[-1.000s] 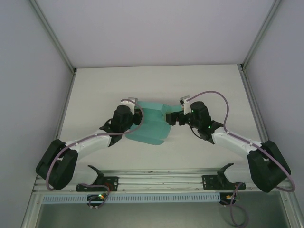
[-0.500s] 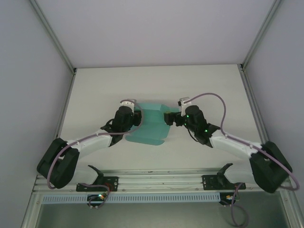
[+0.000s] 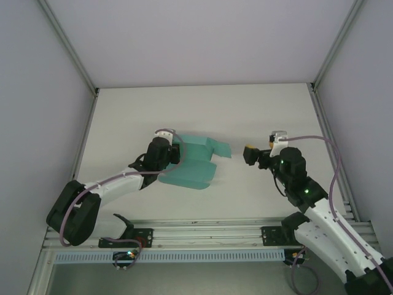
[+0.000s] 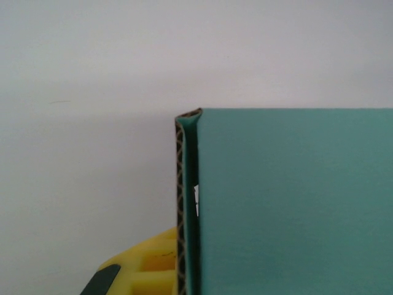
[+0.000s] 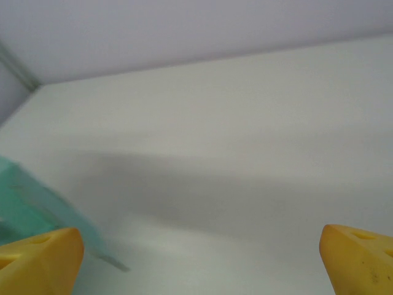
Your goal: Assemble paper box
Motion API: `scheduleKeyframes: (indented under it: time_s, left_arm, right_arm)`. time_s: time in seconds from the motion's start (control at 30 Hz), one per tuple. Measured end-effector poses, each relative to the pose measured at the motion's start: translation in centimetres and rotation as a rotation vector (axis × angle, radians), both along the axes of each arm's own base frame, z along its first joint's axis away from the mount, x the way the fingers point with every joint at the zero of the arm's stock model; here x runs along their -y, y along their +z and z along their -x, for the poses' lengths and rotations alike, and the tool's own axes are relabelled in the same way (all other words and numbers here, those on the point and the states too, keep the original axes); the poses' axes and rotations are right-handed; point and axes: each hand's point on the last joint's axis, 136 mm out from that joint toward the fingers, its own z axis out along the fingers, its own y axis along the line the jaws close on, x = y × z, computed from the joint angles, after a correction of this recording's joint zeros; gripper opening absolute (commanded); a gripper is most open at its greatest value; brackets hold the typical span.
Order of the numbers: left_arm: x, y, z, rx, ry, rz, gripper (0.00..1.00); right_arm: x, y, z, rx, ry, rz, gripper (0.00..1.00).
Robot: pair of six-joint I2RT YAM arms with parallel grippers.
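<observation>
The paper box (image 3: 193, 165) is a teal, partly folded sheet lying on the white table, left of centre. My left gripper (image 3: 174, 153) is shut on its left edge. In the left wrist view a doubled teal wall (image 4: 295, 203) rises between the jaws, with one yellow finger (image 4: 144, 270) showing to its left and the other hidden behind the card. My right gripper (image 3: 249, 154) stands open a short way right of the box's pointed right flap, touching nothing. Its two yellow fingertips (image 5: 40, 261) sit wide apart over bare table, and a blurred teal corner (image 5: 24, 209) shows at the left.
White enclosure walls (image 3: 43, 92) close in the table on the left, back and right. An aluminium rail (image 3: 202, 236) with the arm bases runs along the near edge. Bare table (image 3: 202, 110) stretches behind the box and to the right of it.
My right arm has pulled back to the right, away from the box's right flap, which now lies free. The left gripper has kept its hold and barely moved.
</observation>
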Motion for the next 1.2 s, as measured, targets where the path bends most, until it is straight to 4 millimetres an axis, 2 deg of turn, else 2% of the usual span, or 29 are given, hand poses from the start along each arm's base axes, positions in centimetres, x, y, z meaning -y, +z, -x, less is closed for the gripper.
scheduleKeyframes:
  time_s: [0.1, 0.2, 0.3, 0.4, 0.6, 0.77, 1.0, 1.07, 1.2]
  left_arm:
    - [0.1, 0.0, 0.1, 0.001, -0.009, -0.002, 0.00]
    - [0.1, 0.0, 0.0, 0.002, -0.009, -0.002, 0.00]
    - [0.1, 0.1, 0.0, 0.004, -0.009, 0.000, 0.00]
    - [0.0, 0.2, -0.1, 0.008, -0.004, 0.002, 0.00]
    - [0.0, 0.2, -0.2, 0.008, -0.005, 0.006, 0.00]
    - [-0.1, 0.2, -0.3, 0.008, -0.001, 0.007, 0.00]
    - [0.1, 0.3, -0.1, 0.007, -0.005, 0.013, 0.00]
    - [0.2, 0.3, 0.0, 0.008, -0.003, 0.013, 0.00]
    - [-0.2, 0.6, -0.1, 0.009, 0.023, 0.019, 0.00]
  right_arm:
    - [0.2, -3.4, -1.2, -0.129, 0.001, 0.016, 0.98]
    - [-1.7, -6.4, -1.8, -0.252, 0.089, 0.005, 0.96]
    - [-4.2, -7.6, -2.1, -0.302, 0.193, -0.025, 0.96]
    - [-7.1, -7.5, -2.0, -0.302, 0.313, -0.042, 0.95]
    - [-13.0, -5.8, -1.9, -0.255, 0.515, -0.083, 0.95]
    - [-16.0, -6.5, -2.6, -0.262, 0.587, -0.088, 0.94]
    - [-18.9, -7.7, -4.6, -0.261, 0.592, -0.062, 0.91]
    - [-19.0, -8.0, -4.9, -0.253, 0.566, -0.038, 0.90]
    - [-18.4, -8.1, -5.7, -0.216, 0.470, 0.036, 0.81]
